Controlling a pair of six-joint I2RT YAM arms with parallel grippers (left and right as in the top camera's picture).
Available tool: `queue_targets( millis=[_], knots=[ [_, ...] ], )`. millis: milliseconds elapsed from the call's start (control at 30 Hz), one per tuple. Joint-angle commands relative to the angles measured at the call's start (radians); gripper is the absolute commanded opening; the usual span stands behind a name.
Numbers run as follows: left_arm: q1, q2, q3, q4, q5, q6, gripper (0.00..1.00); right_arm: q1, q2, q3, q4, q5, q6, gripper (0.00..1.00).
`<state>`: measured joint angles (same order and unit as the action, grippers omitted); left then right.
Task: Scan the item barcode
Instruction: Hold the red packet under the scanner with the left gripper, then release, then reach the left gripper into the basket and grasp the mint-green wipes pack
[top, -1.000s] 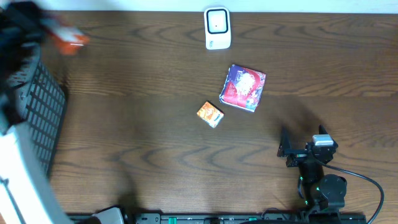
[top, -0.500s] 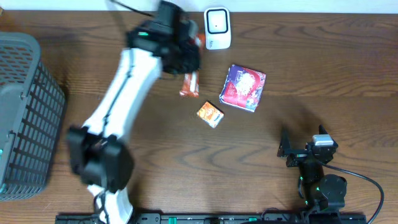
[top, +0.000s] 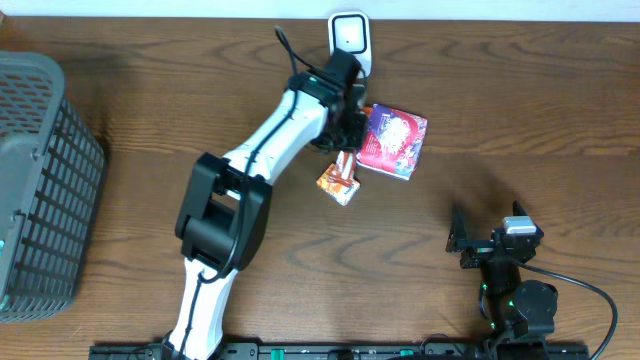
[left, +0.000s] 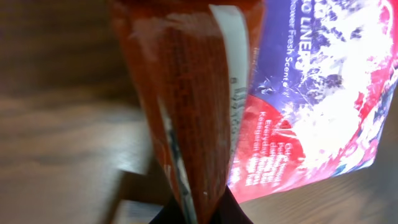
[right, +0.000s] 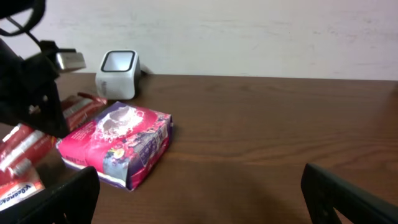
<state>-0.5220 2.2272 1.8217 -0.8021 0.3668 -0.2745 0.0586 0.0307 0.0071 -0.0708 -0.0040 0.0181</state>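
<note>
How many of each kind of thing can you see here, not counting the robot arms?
grey basket: 1
white barcode scanner: 1
purple and pink liner pack: 1
small orange box: 1
orange packet: 1
Total: 5

Grey basket, purple pack, orange box

The scanner is sitting at top centre of the overhead frame, the pouch lying below-right of it, the small box just lower left of the pouch, the basket standing at the left edge.
</note>
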Motion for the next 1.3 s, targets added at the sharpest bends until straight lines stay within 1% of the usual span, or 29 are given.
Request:
queue_targets(
  millis=[0,100,233,300,333,400,433,500,533,567,700,800,933,1067,1100,1133,1167,1267],
  knots=[
    [-0.029,0.025,-0.004,-0.003,-0.024,-0.189,0.07,0.006,-0.003,-0.002,-0.004,-0.002,0.011,0.99],
    [-0.055,0.027,-0.005,-0.003,-0.024,-0.277,0.07,0.006,-0.003,-0.002,-0.004,-0.002,0.011,0.99],
    [-0.087,0.026,-0.005,0.005,0.085,-0.28,0.08,0.006,-0.003,-0.002,-0.004,-0.002,0.011,0.99],
    [-0.097,0.026,-0.002,0.004,0.103,-0.28,0.09,0.006,-0.003,-0.002,-0.004,-0.002,0.011,0.99],
    [-0.099,0.026,0.003,0.003,0.102,-0.28,0.14,0.006,-0.003,-0.002,-0.004,-0.002,0.011,0.99],
    [-0.096,0.026,0.016,0.003,0.102,-0.28,0.17,0.006,-0.003,-0.002,-0.004,-0.002,0.011,0.99],
    [-0.09,0.025,0.025,0.002,0.105,-0.278,0.23,0.006,-0.003,-0.002,-0.004,-0.002,0.011,0.99],
    [-0.077,0.016,0.028,0.004,0.119,-0.256,0.46,0.006,-0.003,-0.002,-0.004,-0.002,0.011,0.99],
    [-0.07,0.007,0.028,0.004,0.123,-0.241,0.59,0.006,-0.003,-0.002,-0.004,-0.002,0.011,0.99],
    [-0.059,-0.007,0.028,0.0,0.124,-0.218,0.64,0.006,-0.003,-0.002,-0.004,-0.002,0.011,0.99],
    [-0.019,-0.08,0.028,-0.018,0.124,-0.205,0.65,0.006,-0.003,-0.002,-0.004,-0.002,0.011,0.99],
    [0.023,-0.184,0.028,-0.026,0.123,-0.171,0.66,0.006,-0.003,-0.002,-0.004,-0.002,0.011,0.99],
    [0.111,-0.365,0.029,-0.014,0.114,-0.089,0.66,0.006,-0.003,-0.002,-0.004,-0.002,0.011,0.99],
    [0.261,-0.555,0.028,0.058,0.071,-0.081,0.66,0.006,-0.003,-0.002,-0.004,-0.002,0.011,0.99],
    [0.311,-0.6,0.028,0.069,0.042,-0.08,0.67,0.006,-0.003,-0.002,-0.004,-0.002,0.011,0.99],
    [0.357,-0.636,0.028,0.069,0.006,-0.078,0.73,0.006,-0.003,-0.002,-0.004,-0.002,0.011,0.99],
    [0.415,-0.676,0.028,0.061,-0.045,-0.061,0.75,0.006,-0.003,-0.002,-0.004,-0.002,0.011,0.99],
    [0.608,-0.763,0.028,0.008,-0.243,-0.032,0.79,0.006,-0.003,-0.002,-0.004,-0.002,0.011,0.99]
  ],
)
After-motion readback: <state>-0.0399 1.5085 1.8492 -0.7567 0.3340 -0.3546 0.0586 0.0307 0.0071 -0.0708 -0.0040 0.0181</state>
